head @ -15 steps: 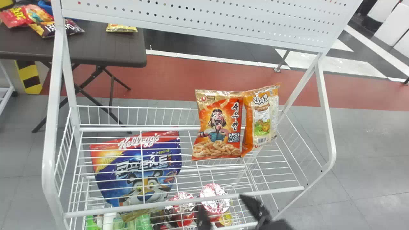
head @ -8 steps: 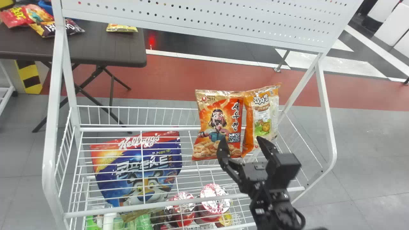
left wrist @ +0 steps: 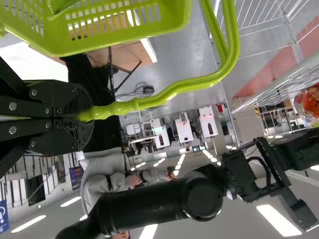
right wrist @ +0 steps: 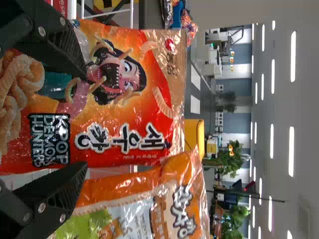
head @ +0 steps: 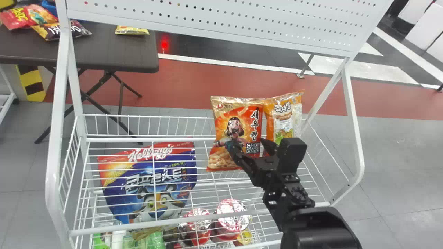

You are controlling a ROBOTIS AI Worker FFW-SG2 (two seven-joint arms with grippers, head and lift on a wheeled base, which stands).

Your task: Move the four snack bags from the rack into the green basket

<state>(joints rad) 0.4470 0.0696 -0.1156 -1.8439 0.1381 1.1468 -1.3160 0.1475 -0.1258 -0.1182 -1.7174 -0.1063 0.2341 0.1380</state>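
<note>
Red-orange snack bag [head: 238, 121] is standing in the rack [head: 114, 140], long axis running roughly 12 to 6 o'clock, upper body lying toward 11 o'clock from the nearer, right gripper [head: 248, 142]. That gripper's fingers are standing widely spread, gripping nothing; contact is remaining indeterminate. Orange snack bag [head: 280, 116] is occupying 1 o'clock. Left gripper [left wrist: 88, 116] is pinching the green basket [left wrist: 114, 43] by its handle [left wrist: 174, 88].

"Where's the jointed black right arm [head: 289, 204]?"

"Slanting up and leftward from the head view's bottom edge, its black right end effector [head: 246, 142] open, two flat fingers apart."

"And the black left end effector [left wrist: 82, 115]?"

"Clamped, its two flat fingers nearly together."
</note>
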